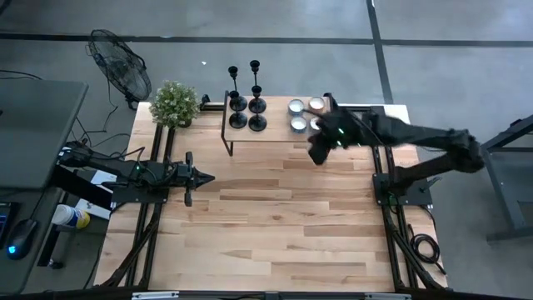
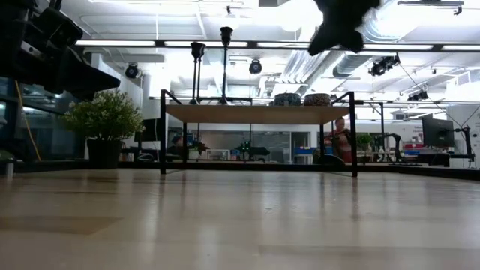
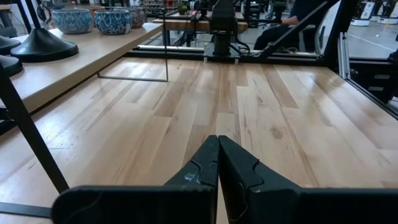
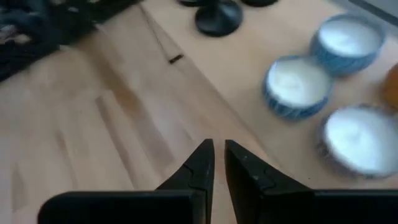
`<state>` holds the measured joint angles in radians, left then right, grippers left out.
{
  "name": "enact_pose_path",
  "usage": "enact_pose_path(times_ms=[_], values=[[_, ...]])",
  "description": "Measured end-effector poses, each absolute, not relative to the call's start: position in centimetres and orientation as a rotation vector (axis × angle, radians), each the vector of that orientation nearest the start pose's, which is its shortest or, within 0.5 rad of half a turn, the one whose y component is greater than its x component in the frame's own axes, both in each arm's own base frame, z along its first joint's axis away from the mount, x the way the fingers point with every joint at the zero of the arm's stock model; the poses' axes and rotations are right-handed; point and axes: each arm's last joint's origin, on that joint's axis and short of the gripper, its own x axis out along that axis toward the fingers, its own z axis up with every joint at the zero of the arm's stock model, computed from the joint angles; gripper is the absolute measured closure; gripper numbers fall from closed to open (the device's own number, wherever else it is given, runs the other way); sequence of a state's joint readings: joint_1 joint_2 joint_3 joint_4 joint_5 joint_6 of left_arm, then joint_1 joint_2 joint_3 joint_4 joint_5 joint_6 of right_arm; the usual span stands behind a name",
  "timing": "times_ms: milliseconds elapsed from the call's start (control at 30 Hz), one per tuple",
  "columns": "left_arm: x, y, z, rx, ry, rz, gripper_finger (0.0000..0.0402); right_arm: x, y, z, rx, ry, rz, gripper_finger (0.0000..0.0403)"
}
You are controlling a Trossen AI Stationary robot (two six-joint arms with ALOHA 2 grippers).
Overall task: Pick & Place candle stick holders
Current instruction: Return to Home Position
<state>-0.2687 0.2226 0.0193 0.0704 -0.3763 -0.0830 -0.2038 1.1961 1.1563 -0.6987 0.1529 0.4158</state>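
Several slim black candle stick holders [image 1: 247,112] stand on their round bases on the left part of a low wooden shelf [image 1: 275,135] at the table's far middle. Two stems show in the low view [image 2: 225,64], and three bases show in the right wrist view [image 4: 217,17]. My right gripper [image 1: 317,153] [image 4: 219,155] hovers high above the shelf's near right edge, shut and empty, to the right of the holders. My left gripper [image 1: 204,177] [image 3: 217,162] waits shut and empty over the table's left middle.
Several low round cups with white wax [image 1: 305,114] [image 4: 297,86] sit on the shelf's right part, just beyond my right gripper. A potted plant [image 1: 175,104] stands at the far left corner. Bare wood tabletop [image 1: 275,225] lies in front of the shelf.
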Motion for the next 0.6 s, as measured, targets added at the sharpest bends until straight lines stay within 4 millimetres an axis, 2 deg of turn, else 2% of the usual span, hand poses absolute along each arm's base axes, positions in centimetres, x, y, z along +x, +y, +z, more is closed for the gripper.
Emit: enact_pose_path(times_ms=[133,367,600], values=[[10.7,-1.9,15.9,-0.041,0.121,0.112,0.0401,20.2,-3.9,30.5,0.423,0.583,-0.445,0.0376],[10.7,-1.9,15.9,-0.041,0.121,0.112,0.0401,14.9,-2.0,25.8,0.564,0.421,-0.344,0.0378],[10.7,-1.9,15.9,-0.041,0.122,0.112,0.0401,12.3,-0.8,22.0,0.585,0.121,-0.192,0.0376]])
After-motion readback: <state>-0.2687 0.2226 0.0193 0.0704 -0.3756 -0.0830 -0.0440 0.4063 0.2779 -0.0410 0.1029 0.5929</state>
